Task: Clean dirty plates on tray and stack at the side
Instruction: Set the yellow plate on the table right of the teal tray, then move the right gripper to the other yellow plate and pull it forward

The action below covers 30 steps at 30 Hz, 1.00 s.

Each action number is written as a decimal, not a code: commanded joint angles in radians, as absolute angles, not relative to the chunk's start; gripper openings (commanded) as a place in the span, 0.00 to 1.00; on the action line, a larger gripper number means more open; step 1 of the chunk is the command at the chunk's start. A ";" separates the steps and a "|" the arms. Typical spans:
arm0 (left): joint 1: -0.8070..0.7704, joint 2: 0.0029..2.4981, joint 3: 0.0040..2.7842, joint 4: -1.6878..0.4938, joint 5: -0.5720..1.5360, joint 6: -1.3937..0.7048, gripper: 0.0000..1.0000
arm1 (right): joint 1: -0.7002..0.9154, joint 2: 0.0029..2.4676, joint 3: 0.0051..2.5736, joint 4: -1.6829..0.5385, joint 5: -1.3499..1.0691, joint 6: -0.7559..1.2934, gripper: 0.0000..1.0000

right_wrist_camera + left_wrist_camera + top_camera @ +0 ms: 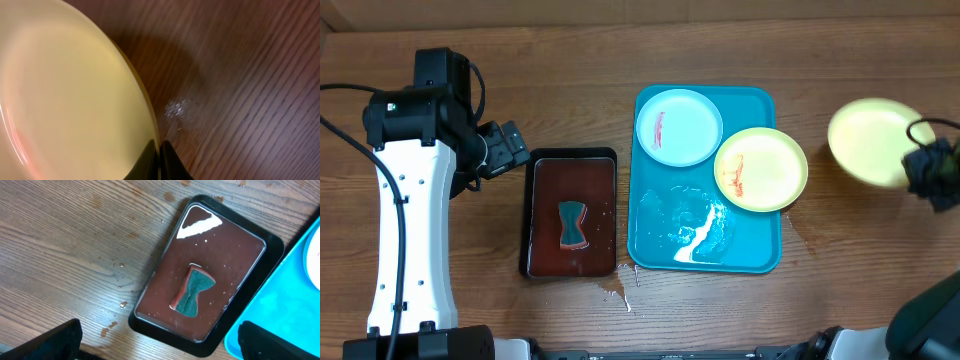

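The turquoise tray (755, 258) lies at centre right. On it sit a white plate (685, 120) with a red streak and a yellow-green plate (770, 160) with red-orange streaks, which overhangs the tray's right rim. My right gripper (918, 168) is shut on the rim of a second yellow-green plate (865, 140), held above the wood tabletop (840, 230) right of the tray. In the right wrist view that plate (65, 100) fills the left half, pinched between the fingers (159, 157). My left gripper (160, 345) is open and empty near the black tray.
A black tray (570, 162) with red-brown liquid and a teal sponge (572, 224) sits left of the turquoise tray; it also shows in the left wrist view (272, 245). Liquid is pooled on the turquoise tray's floor (695, 235). Droplets lie on the wood (617, 290).
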State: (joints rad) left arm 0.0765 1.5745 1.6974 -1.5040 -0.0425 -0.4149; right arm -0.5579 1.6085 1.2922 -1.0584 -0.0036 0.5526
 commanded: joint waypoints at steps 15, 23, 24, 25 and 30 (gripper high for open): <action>0.080 1.566 1.720 -1.504 -0.055 -0.405 1.00 | -0.419 1.599 1.028 -0.924 0.027 0.541 0.32; 0.080 1.566 1.720 -1.504 -0.055 -0.405 1.00 | -0.282 1.472 1.086 -0.915 -0.051 0.412 0.48; 0.080 1.566 1.720 -1.504 -0.055 -0.405 1.00 | -0.263 1.459 1.086 -0.896 -0.089 0.366 0.49; 0.080 1.566 1.720 -1.504 -0.055 -0.405 1.00 | -0.250 1.454 1.086 -0.882 -0.118 0.335 0.51; 0.080 1.566 1.720 -1.504 -0.055 -0.405 1.00 | -0.159 1.482 1.074 -0.783 -0.150 0.253 0.56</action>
